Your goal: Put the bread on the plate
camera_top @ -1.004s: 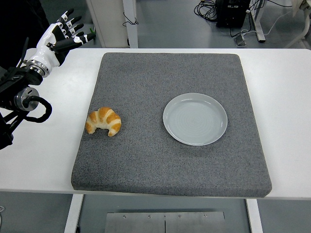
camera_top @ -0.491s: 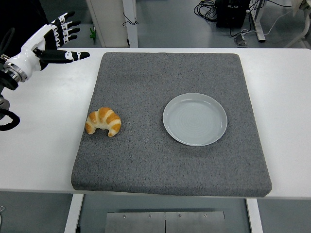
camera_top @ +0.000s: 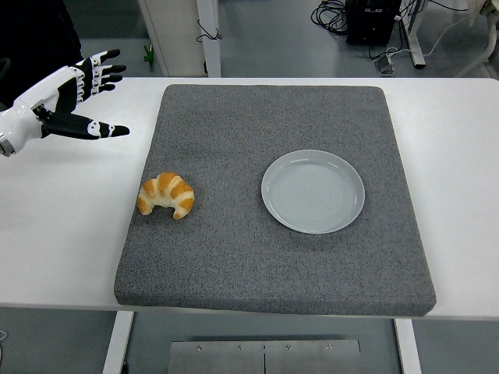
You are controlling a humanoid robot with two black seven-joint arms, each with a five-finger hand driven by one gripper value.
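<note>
Left hand [camera_top: 66, 97] is over the bench's left edge, toward the far left corner, above the bare white table [camera_top: 74, 234]. Fingers [camera_top: 105, 68] spread and pointing right, thumb stuck out separately below them, palm empty. It holds nothing and touches nothing. It's clear of the mat, well apart from the bread.

Bread [camera_top: 166, 195] is a croissant, golden brown, curved with its tips pointing toward the near edge. It lies on the grey mat [camera_top: 273, 257] close to the mat's left edge, roughly midway between the far and near edges of the bench. Nothing is touching it.

Plate [camera_top: 313, 191] is pale grey-blue, round, empty, flat on the mat right of centre. Bread and plate are apart, with a clear strip of mat between them; the bread is left of the plate at about the same depth.

Mat covers most of the bench middle, with white table showing along the left, right and far edges and a thin strip at the near edge.

Beyond the far edge: floor, a white table leg [camera_top: 208, 35], cables [camera_top: 335, 12] near the far right.
</note>
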